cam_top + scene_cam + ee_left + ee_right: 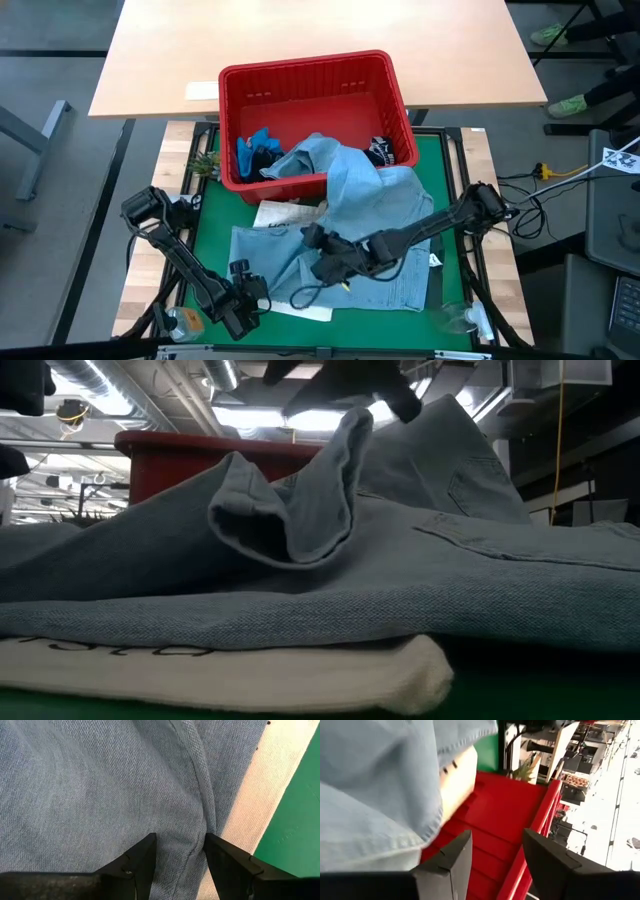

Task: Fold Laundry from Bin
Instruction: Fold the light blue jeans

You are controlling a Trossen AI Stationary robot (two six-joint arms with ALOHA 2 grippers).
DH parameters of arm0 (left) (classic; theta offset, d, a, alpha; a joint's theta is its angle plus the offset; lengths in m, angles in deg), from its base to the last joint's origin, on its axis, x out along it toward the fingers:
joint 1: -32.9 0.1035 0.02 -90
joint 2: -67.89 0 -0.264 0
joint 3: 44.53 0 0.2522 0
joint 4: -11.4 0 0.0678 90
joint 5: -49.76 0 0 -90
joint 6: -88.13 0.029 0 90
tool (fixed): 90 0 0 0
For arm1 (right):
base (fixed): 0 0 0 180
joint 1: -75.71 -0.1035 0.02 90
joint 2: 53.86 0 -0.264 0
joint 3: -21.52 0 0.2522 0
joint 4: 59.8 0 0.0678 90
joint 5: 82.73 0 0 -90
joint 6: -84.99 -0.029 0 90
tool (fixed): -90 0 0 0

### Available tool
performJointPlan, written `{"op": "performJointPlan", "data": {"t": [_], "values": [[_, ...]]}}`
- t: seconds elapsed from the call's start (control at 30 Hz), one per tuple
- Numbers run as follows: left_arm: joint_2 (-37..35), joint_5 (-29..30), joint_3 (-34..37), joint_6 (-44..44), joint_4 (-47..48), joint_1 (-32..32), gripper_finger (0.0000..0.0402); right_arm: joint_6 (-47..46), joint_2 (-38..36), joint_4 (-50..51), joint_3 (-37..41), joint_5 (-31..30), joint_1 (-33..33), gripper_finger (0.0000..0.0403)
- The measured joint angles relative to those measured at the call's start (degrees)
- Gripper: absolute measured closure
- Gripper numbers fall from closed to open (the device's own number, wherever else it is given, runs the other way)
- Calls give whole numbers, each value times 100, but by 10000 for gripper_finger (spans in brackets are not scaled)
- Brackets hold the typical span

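Your denim shirt (350, 215) trails from the bin (312, 112) toward six o'clock: soft, limp, bunching. Right hand (322, 247) open above it; left hand (179, 862) open astride a seam. Pinch there.

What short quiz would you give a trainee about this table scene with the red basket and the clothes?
1. True or false: the light blue denim shirt lies wholly inside the bin.
2. Which garment shows at the bin's left inner side: A bright blue, B yellow, C white?
3. What cream-coloured thing lies under the denim shirt on the green mat?

Key:
1. False; it trails over the bin's front rim onto the mat.
2. A, the bright blue garment.
3. The tote bag.
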State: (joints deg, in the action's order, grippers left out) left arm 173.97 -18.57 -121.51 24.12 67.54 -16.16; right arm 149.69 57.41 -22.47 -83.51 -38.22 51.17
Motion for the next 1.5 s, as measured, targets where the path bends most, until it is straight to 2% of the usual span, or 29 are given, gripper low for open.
{"op": "performJointPlan", "data": {"t": [0.1,0.27,0.37,0.47,0.7,0.87,1.0,1.2,1.27,1.37,1.5], "values": [[-2,-16,0,-2,-2,8,237,-414,0,75,1,275,-211,230],[-2,-17,0,-9,-11,18,237,-1378,0,445,0,1509,-431,230],[-2,-17,0,-11,-11,18,237,-1549,0,693,0,2206,-485,230],[-2,-14,0,0,-11,18,237,-1780,30,824,0,2571,-477,230],[-2,5,3,2,-16,18,237,-1815,35,1689,2,2718,-334,230],[-2,11,4,4,-15,18,237,-1754,76,1656,2,2760,-345,230],[-2,14,4,4,-15,18,237,-1318,207,1789,2,2825,-349,230],[-2,30,4,3,-15,18,237,-1179,507,1564,2,2122,-329,230],[-2,28,4,4,-17,20,237,-1174,547,1573,2,2101,-310,232],[-2,29,4,4,-16,19,237,-1177,570,1616,2,2118,-271,252],[-2,31,4,2,-15,18,237,-1175,570,1599,2,2132,-270,317]]}}
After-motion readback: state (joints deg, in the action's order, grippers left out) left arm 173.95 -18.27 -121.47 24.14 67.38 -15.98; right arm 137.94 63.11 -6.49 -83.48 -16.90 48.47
